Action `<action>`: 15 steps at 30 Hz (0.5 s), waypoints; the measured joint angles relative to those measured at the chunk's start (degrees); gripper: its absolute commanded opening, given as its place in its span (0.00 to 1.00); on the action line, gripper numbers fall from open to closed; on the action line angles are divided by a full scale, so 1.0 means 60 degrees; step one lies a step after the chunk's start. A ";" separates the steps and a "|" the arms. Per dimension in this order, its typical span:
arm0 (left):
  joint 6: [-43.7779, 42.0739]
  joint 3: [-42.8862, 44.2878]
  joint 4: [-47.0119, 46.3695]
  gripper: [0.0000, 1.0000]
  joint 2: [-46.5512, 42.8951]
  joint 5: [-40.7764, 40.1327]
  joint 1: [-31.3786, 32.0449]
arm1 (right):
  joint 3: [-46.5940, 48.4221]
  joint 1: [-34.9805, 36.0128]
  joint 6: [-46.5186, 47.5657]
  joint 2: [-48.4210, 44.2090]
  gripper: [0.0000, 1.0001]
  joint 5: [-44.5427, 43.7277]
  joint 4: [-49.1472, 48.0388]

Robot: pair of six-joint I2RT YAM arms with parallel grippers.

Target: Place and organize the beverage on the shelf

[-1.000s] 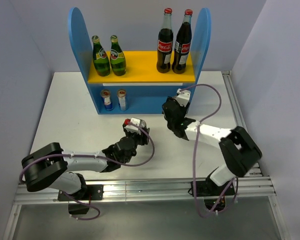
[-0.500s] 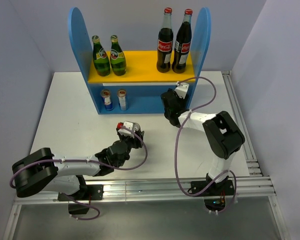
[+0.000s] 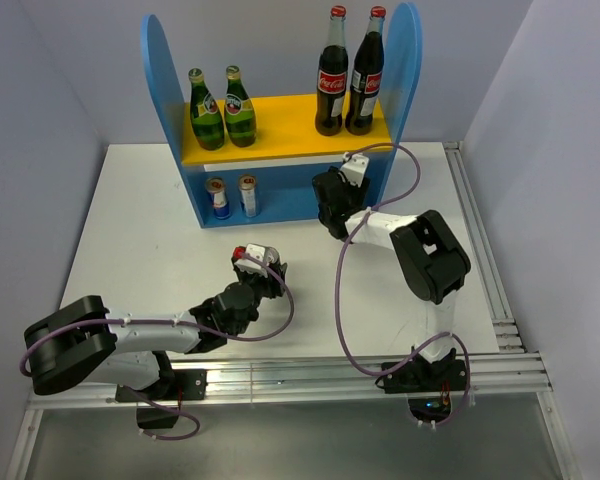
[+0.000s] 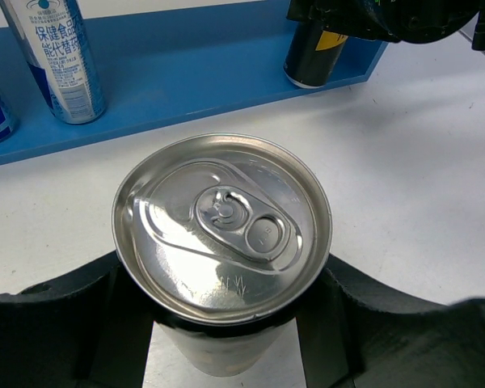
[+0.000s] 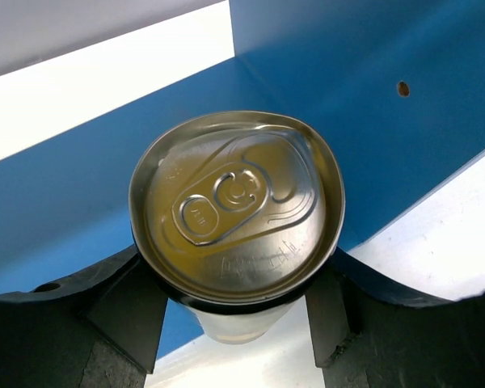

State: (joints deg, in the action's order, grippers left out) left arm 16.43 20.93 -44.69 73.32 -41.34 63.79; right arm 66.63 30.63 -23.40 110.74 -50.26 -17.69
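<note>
The shelf (image 3: 280, 150) stands at the back, with two green bottles (image 3: 223, 108) on the left of its yellow board. Two silver-blue cans (image 3: 232, 197) stand in the lower level, and one shows in the left wrist view (image 4: 56, 56). My left gripper (image 3: 252, 268) is shut on a silver-topped can (image 4: 222, 218) on the table in front of the shelf. My right gripper (image 3: 330, 205) is shut on a gold-topped can (image 5: 236, 202) at the front right edge of the blue lower floor (image 5: 81, 218). That can also shows in the left wrist view (image 4: 314, 58).
Two tall cola bottles (image 3: 348, 75) with red caps stand on the right of the yellow board. The blue right side panel (image 3: 405, 70) is close beside my right gripper. A metal rail (image 3: 480, 250) runs along the table's right edge.
My right gripper has carried its can further into the shelf's lower level. My left gripper has drawn back a little with its can. The shelf has shifted slightly.
</note>
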 measured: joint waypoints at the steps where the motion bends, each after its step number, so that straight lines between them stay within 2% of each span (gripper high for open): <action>1: 0.0000 -0.0004 -0.0011 0.00 0.0000 0.0000 0.0000 | 0.0022 -0.0007 0.0066 0.0011 0.01 0.0040 0.0011; 2: 0.0000 -0.0004 -0.0015 0.00 0.0000 -0.0004 0.0000 | 0.0022 -0.0011 0.0102 0.0011 0.14 0.0055 0.0022; 3: 0.0000 -0.0004 -0.0015 0.00 0.0004 -0.0004 0.0000 | 0.0022 -0.0011 0.0120 0.0011 0.33 0.0055 0.0036; 5: 0.0000 -0.0004 -0.0015 0.00 0.0004 -0.0007 0.0000 | 0.0022 -0.0011 0.0131 0.0011 0.63 0.0058 0.0036; 7: 0.0000 -0.0011 -0.0022 0.00 0.0004 -0.0011 0.0000 | 0.0022 -0.0011 0.0138 0.0011 0.80 0.0062 0.0040; 10: 0.0000 -0.0044 -0.0051 0.00 0.0000 -0.0015 0.0000 | 0.0047 -0.0011 0.0153 0.0015 0.96 0.0058 0.0091; 15: -0.0004 -0.0182 -0.0117 0.00 -0.0011 -0.0022 0.0000 | 0.0149 -0.0025 0.0131 0.0025 0.97 0.0047 0.0302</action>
State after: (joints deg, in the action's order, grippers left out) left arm 16.40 19.84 -45.39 73.25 -41.47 63.79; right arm 67.53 30.48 -22.61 110.89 -49.98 -15.88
